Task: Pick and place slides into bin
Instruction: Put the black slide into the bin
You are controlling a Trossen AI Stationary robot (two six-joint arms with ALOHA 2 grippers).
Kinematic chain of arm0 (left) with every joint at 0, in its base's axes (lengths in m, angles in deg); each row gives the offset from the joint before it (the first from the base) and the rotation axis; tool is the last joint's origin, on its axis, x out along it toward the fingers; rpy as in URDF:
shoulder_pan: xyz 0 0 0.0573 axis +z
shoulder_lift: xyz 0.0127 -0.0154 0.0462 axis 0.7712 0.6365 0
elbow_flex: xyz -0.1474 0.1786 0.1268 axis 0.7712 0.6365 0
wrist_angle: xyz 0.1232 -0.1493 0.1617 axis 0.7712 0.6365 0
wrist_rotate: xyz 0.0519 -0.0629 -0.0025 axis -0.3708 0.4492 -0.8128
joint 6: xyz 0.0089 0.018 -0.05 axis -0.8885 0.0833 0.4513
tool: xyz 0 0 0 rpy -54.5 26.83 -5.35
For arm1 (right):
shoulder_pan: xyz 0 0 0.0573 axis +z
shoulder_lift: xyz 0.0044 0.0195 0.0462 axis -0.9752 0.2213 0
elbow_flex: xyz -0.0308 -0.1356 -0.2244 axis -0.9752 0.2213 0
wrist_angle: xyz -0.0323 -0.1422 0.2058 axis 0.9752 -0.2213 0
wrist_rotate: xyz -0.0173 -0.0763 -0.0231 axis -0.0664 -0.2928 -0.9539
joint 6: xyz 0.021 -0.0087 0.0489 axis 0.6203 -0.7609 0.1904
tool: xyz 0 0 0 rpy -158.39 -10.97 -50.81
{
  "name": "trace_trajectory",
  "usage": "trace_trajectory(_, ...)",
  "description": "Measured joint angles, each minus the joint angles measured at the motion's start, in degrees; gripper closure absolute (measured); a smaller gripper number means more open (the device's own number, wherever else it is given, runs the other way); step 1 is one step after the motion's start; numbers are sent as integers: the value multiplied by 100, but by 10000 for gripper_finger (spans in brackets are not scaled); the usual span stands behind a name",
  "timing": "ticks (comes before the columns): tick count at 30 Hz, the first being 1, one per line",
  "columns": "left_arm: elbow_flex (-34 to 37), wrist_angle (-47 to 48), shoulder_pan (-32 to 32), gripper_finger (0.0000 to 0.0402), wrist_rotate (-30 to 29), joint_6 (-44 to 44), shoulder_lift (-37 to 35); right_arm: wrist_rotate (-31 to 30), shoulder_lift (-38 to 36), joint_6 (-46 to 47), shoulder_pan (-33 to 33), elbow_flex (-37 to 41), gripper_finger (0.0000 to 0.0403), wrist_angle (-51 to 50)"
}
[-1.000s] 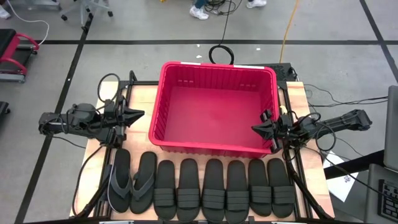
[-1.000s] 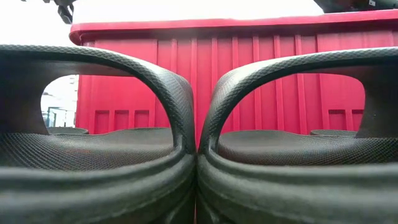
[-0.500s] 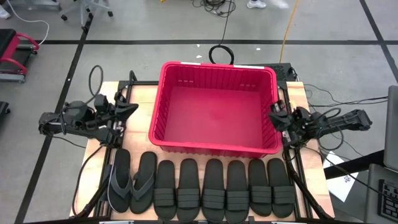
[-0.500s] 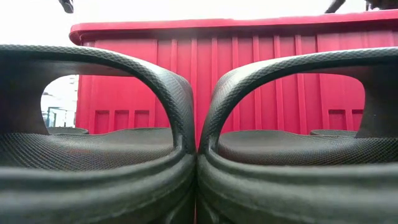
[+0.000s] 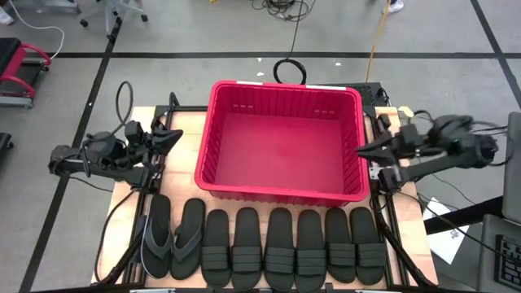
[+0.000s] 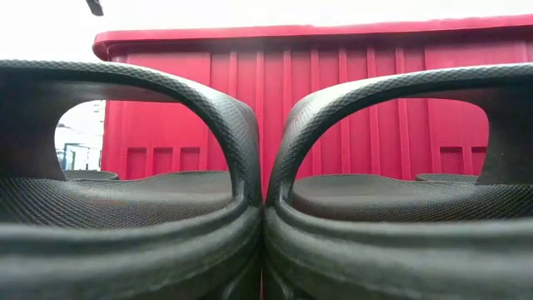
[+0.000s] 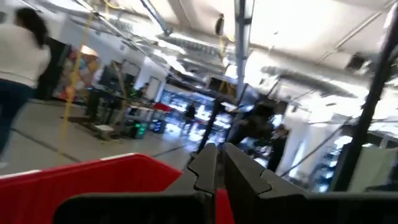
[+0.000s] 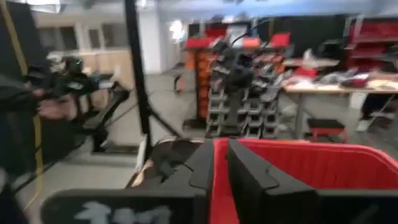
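The red bin [image 5: 281, 142] stands in the middle of the table; none of the slides show inside it. The slides lie in a row on their soles along the near edge: two thin thong flip-flops [image 5: 172, 238] at the left and six broad-strap slides [image 5: 293, 248] beside them. In the low view, two strap slides [image 6: 250, 208] fill the foreground in front of the bin's wall [image 6: 333, 108]. My left gripper [image 5: 175, 135] is shut and empty, left of the bin. My right gripper [image 5: 364, 150] is shut and empty at the bin's right rim.
The bin's thick rim [image 7: 74, 171] [image 8: 292, 149] shows just beyond each gripper. Frame rails [image 5: 383, 203] run along the table's left and right edges. Bare tabletop [image 5: 183, 122] lies between the left gripper and the bin. A person [image 7: 18, 68] stands in the room beyond.
Both grippers have risen and drawn back from the bin. My left gripper has tipped up and gone toward the far left. My right gripper has gone from over the bin's right wall toward the table's right edge. The slides and the bin have stayed still.
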Motion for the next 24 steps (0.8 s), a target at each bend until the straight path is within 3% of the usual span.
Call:
trace_trajectory(3,0,272,0,376,-145,-76,97,229,375,359,0,-862,333,-1378)
trace_trajectory(9,0,357,0,376,-278,-283,219,1191,1225,1561,0,-2109,276,-3019)
trace_trajectory(16,0,366,0,376,-525,-415,192,3062,2221,3015,55,-2149,213,-3879)
trace_trajectory(24,0,828,0,376,-524,-456,195,3197,2914,3593,1124,-2128,200,-4072)
